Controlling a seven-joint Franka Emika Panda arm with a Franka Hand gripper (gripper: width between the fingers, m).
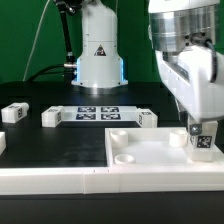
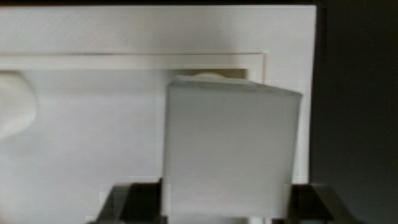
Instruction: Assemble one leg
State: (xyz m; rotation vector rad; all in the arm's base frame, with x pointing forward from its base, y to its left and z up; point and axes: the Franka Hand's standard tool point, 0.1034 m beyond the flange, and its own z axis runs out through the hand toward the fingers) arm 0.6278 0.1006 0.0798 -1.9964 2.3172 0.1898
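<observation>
1. Green backdrop, black bench. My own arm's base with a warning triangle stands at the back.
2. Far on the exterior view's left: a small white block on the bench. Next along, another white block lies just beside the marker board. A third block lies at the board's other end.
3. Front of the scene: the large white panel with round corner sockets lies flat, running out to the exterior view's right.
4. On the exterior view's right, my gripper is down over the panel's near corner. The leg hangs in it, tag facing the camera, upright or very nearly so.
5. Wrist view confirms: jaws are closed on the leg, dark fingers flanking its upper end. Below the leg's far end I see a corner socket, partly hidden.
6. I cannot tell whether the leg's foot already touches the panel.
7. My judgement: this is the seating step. To do it well I'd keep the leg vertical, centre it over the socket, descend slowly, and not release until it sits flush.
8. Risk: an off-centre foot could catch the socket rim and tilt the leg.
</observation>
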